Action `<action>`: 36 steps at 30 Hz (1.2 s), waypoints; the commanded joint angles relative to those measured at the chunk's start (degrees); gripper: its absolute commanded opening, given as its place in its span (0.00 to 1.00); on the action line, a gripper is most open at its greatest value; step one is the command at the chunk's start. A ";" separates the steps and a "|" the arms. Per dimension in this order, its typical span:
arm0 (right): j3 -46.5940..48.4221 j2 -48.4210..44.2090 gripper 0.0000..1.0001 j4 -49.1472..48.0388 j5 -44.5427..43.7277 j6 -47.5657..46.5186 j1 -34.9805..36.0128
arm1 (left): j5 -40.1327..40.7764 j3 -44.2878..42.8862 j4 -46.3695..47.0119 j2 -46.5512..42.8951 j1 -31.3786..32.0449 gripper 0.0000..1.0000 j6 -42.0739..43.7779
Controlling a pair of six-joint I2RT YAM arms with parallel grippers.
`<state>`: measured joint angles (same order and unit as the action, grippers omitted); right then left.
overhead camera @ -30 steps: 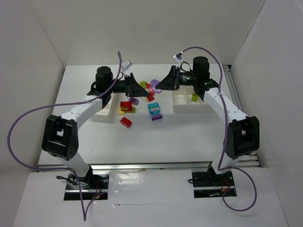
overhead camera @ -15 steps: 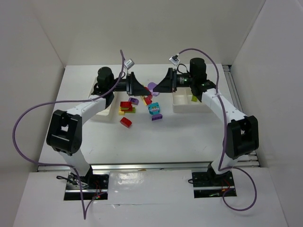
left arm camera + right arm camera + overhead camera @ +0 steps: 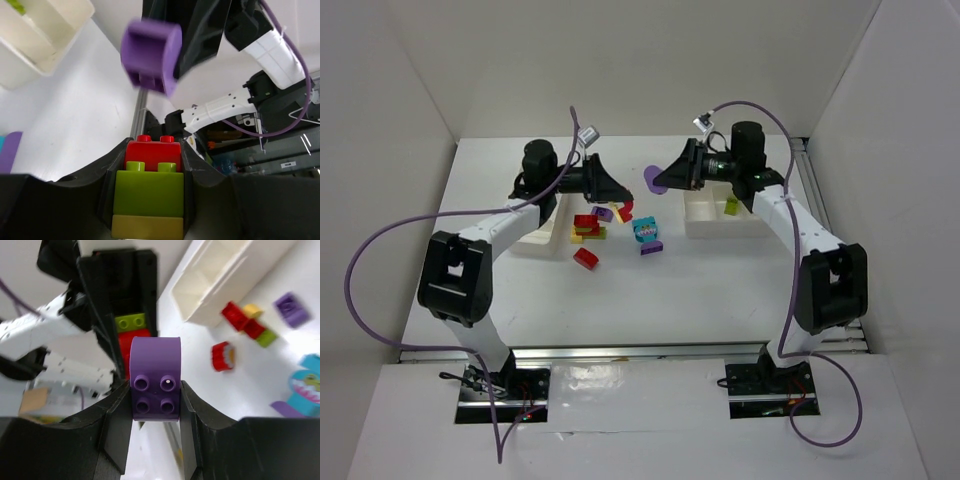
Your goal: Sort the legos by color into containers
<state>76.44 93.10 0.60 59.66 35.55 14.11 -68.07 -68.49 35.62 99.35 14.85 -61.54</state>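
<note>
My left gripper (image 3: 618, 203) (image 3: 153, 151) is shut on a stacked lego of a red brick (image 3: 152, 155), a lime green brick (image 3: 148, 192) and a yellow one (image 3: 147, 227). My right gripper (image 3: 665, 180) (image 3: 155, 390) is shut on a purple rounded brick (image 3: 155, 377) (image 3: 653, 180) (image 3: 152, 55), held in the air a short gap away from the stack. Both grippers face each other above the table's back middle. The left container (image 3: 542, 228) (image 3: 225, 280) and the right container (image 3: 705, 218) (image 3: 45, 35) lie under the arms; the right one holds a lime green brick (image 3: 731, 206).
Loose legos lie between the trays: a red brick (image 3: 585, 258), a red, yellow and green cluster (image 3: 586, 227), a purple brick (image 3: 603, 213), a cyan piece (image 3: 644, 228) and a purple brick (image 3: 651, 246). White walls enclose the table on three sides.
The left gripper has closed on the red, green and yellow stack. The right gripper has drawn back to the right with the purple brick, now apart from the stack.
</note>
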 commanded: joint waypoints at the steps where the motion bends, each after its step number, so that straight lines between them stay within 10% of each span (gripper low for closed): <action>1: -0.33 -3.97 0.18 1.60 -7.70 -1.62 -2.16 | -1.36 -3.66 -7.73 -0.91 -1.67 0.00 6.86; 11: 6.44 -2.32 0.18 26.81 -57.09 -10.31 -3.21 | 14.59 -17.17 -46.26 4.44 -0.19 0.00 28.45; 25: 11.01 11.49 0.22 29.55 -63.00 -15.95 -1.02 | 21.75 -20.36 -56.09 8.05 2.64 0.01 32.09; 36: 11.53 10.62 0.73 30.34 -64.05 -17.01 0.66 | 29.31 -21.59 -61.36 9.11 3.77 0.20 36.40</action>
<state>85.89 106.28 30.20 -2.31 19.31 14.24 -40.93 -87.48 -23.59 107.39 17.80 -28.29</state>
